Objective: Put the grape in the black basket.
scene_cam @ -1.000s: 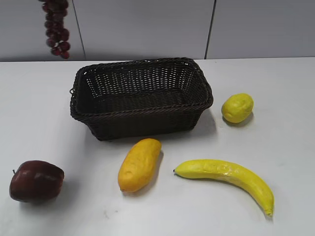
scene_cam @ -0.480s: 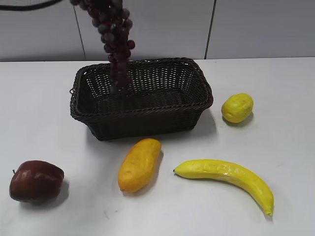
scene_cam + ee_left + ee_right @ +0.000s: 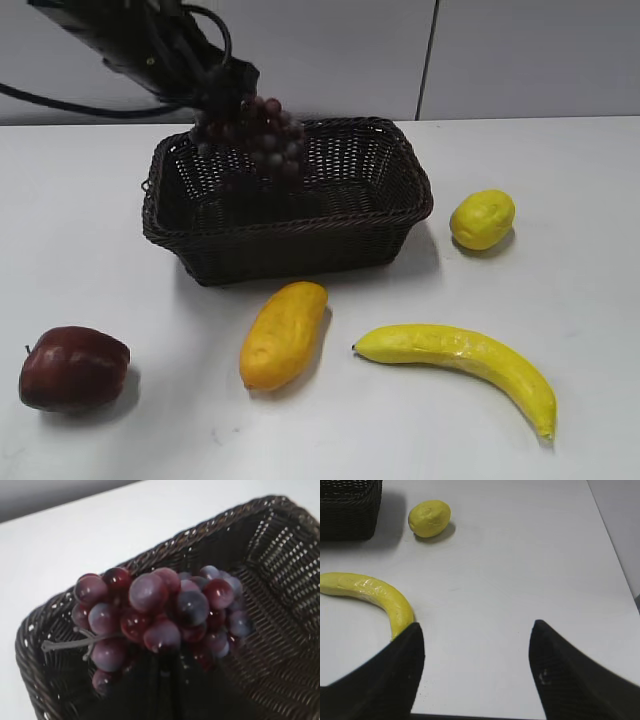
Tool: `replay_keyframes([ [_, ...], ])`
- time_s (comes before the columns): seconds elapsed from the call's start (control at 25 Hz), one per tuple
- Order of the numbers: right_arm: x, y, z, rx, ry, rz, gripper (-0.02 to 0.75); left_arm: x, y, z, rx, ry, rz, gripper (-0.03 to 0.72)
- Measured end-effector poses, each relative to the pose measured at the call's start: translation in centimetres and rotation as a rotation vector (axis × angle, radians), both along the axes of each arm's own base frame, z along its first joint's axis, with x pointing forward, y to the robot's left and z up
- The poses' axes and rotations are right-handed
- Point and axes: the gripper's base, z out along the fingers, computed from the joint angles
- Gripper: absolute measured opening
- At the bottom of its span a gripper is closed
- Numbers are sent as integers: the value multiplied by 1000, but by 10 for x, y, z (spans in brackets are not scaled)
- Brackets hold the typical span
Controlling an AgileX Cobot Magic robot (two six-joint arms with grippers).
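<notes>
The grape point(image 3: 262, 138), a bunch of dark purple-red grapes, hangs over the back left part of the black basket point(image 3: 290, 222), at rim height. My left gripper point(image 3: 225, 88) reaches in from the upper left and is shut on the bunch's top. In the left wrist view the grape point(image 3: 160, 610) fills the middle, with its pale stem at the left, above the basket's inside point(image 3: 280, 575). The dark fingers point(image 3: 170, 685) sit close together under it. My right gripper point(image 3: 477, 630) is open and empty above bare table and does not show in the exterior view.
A dark red apple point(image 3: 73, 367) lies front left. A yellow-orange oblong fruit point(image 3: 283, 334) and a banana point(image 3: 460, 362) lie in front of the basket, and a lemon point(image 3: 482, 219) to its right. The banana's tip point(image 3: 370, 592) is beside my right gripper's left finger.
My left arm has swung the grape from the upper left to over the basket and lowered it toward the rim. The arm now shows in the exterior view.
</notes>
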Motion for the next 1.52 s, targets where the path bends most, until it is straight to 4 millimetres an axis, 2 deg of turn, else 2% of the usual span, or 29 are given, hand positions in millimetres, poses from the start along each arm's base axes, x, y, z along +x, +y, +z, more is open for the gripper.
replay_keyframes([
  [0.08,0,0,0,0,0,0,500,-2,0,-5,19,41,-5,26],
  [0.16,0,0,0,1,0,0,500,-3,1,-7,26,58,-7,111],
  [0.24,0,0,0,1,0,0,500,-3,1,-7,27,60,-7,250],
  [0.36,0,0,0,1,0,0,500,-3,1,-8,30,66,-8,514],
  [0.4,0,0,0,1,0,0,500,-4,1,-8,31,71,-9,582],
  [0.44,0,0,0,1,0,0,500,-4,1,-8,34,81,-10,617],
  [0.6,0,0,0,1,0,0,500,-6,6,-4,57,138,-11,615],
  [0.72,0,0,0,1,0,0,500,1,18,15,67,174,10,593],
  [0.84,0,0,0,1,0,0,500,9,42,39,73,224,53,587],
  [1.0,0,0,0,1,0,0,500,17,90,63,67,279,153,566],
  [1.2,0,0,0,1,0,0,500,26,154,65,57,304,309,525],
  [1.28,0,0,0,1,0,0,500,23,172,65,52,313,352,513],
  [1.4,0,0,0,1,0,0,500,15,186,67,53,317,390,502],
  [1.52,0,0,0,1,0,0,500,1,189,72,66,316,397,498],
])
